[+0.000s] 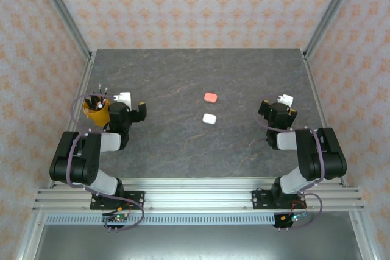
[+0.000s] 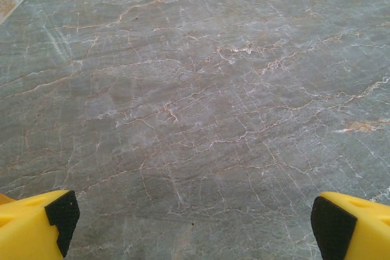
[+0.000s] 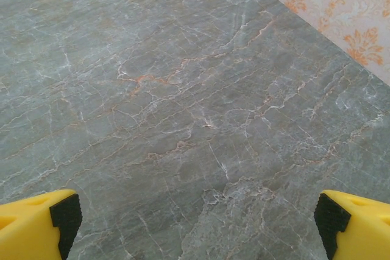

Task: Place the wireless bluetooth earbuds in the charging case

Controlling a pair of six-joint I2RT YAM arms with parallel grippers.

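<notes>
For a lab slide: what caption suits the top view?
Both open, the left pincer and right pincer flank a pink case and a white case on the grey table.

Counter (image 1: pixel 183 144) is a dark grey stone-look slab, marbled with pale and rust-coloured veins (they read clearest in the two wrist views). Wallpaper (image 1: pixel 195 4) covers the back and both side walls: cream-pink ground, repeating orange floral motif. Aluminium posts (image 1: pixel 65 11) stand at the two back corners, splaying outward toward the top of the overhead view. Near edge: slotted aluminium rails (image 1: pixel 195 196) span the full width, with a perforated strip (image 1: pixel 195 218) just below. Under that sits a plain grey metal panel (image 1: pixel 195 245). Light is even and diffuse, with a mild sheen on the slab and soft shadows.
</notes>
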